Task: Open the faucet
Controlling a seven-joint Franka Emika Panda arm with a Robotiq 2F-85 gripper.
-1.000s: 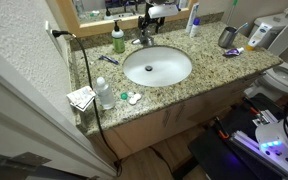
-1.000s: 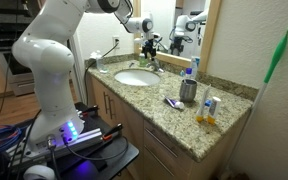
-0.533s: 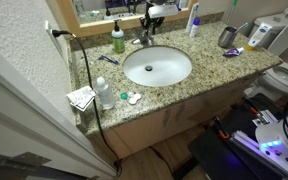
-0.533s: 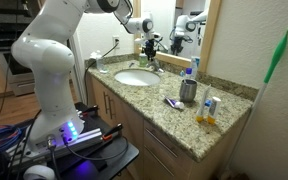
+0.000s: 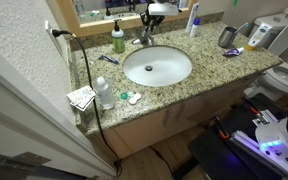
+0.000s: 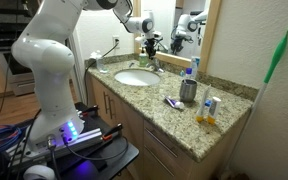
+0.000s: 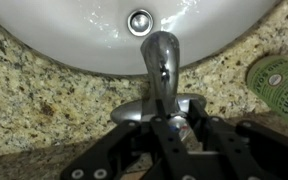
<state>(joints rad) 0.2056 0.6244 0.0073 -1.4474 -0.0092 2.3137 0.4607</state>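
In the wrist view the gripper [image 7: 181, 135] sits right at the back of the faucet [image 7: 161, 62]. The spout runs straight ahead of it and out over the white basin [image 7: 74, 35], and the drain lies beyond the spout tip. The fingers [image 7: 163, 138] are drawn close together at the root of the tap, where the lever should be. They hide the lever, though, so I cannot tell whether they clamp it or only flank it. A green soap bottle [image 7: 279, 82] stands off to one side of the gripper, apart from it. In an exterior view the gripper [image 6: 150, 42] hangs just above the faucet [image 6: 152, 63].

To do the step well, confirm a firm hold first, then lift or swing the lever slowly along its own arc — a straight pull would likely slip off the smooth metal. Keep the wrist clear of the bottle.
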